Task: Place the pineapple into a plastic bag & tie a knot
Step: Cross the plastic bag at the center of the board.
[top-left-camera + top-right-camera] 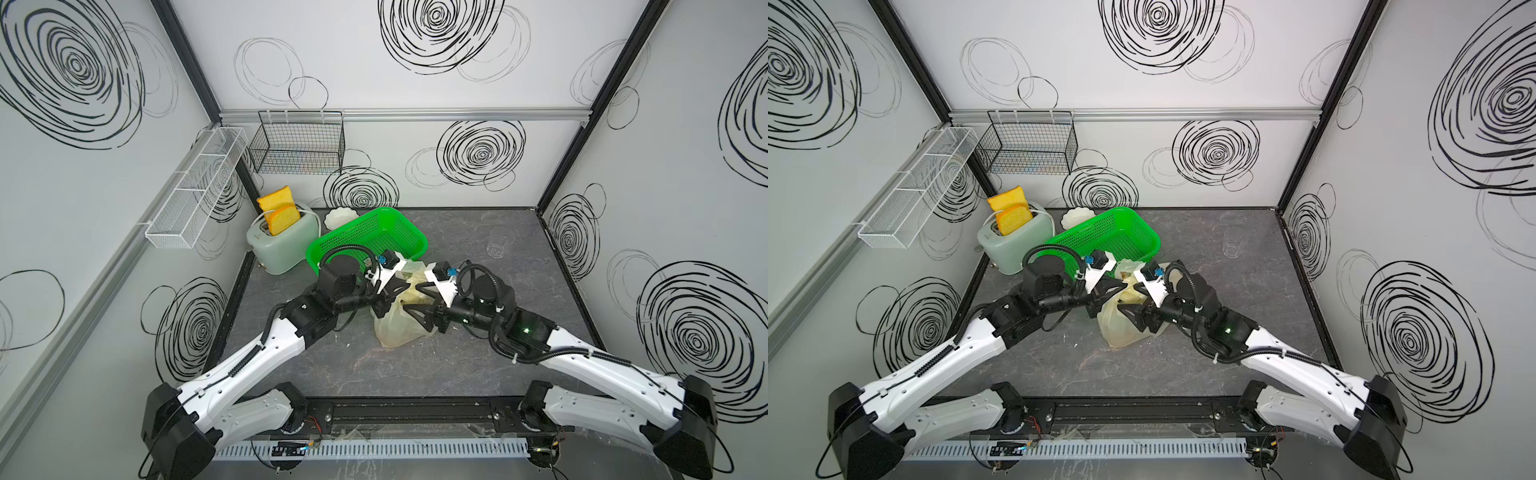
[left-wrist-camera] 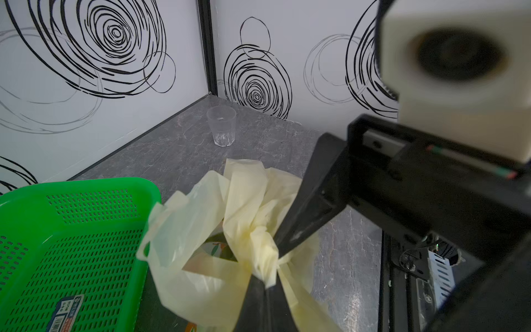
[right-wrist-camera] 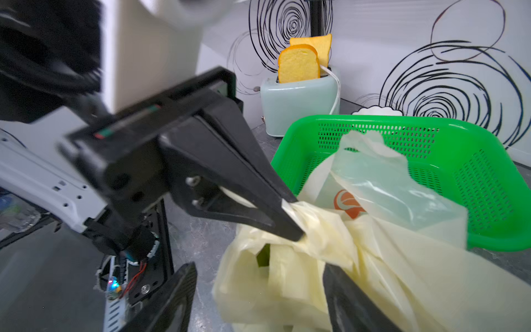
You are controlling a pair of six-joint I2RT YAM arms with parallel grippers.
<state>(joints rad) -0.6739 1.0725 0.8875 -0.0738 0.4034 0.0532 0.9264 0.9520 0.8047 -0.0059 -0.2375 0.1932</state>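
- The plastic bag [image 1: 398, 330] sits mid-tabletop [image 1: 478, 357], hard against the near right corner of the green basket [image 1: 411, 226]. One loose flap lies over the basket's rim.
- The left end effector [image 3: 290, 221] is clenched on a bunch of handle strips [image 2: 260, 244] at the bag's mouth, and the grip looks firm to me.
- The right end effector [image 3: 258, 266] is released, its jaws wide apart either side of the bag's top, gripping nothing.
- A dark green bit [image 3: 263, 257] shows through the mouth, likely the pineapple, so I'd say the tying is the step in hand. Whether a knot is cinched in that bunch I cannot tell.
- To do it well, the right one should pick a single free strip close to the bunch, not the bag's wall. It should pull away from the left, level and slow, because the thin film could slip or tear.
- Mind the flap on the basket, since a hard pull might drag the basket along.
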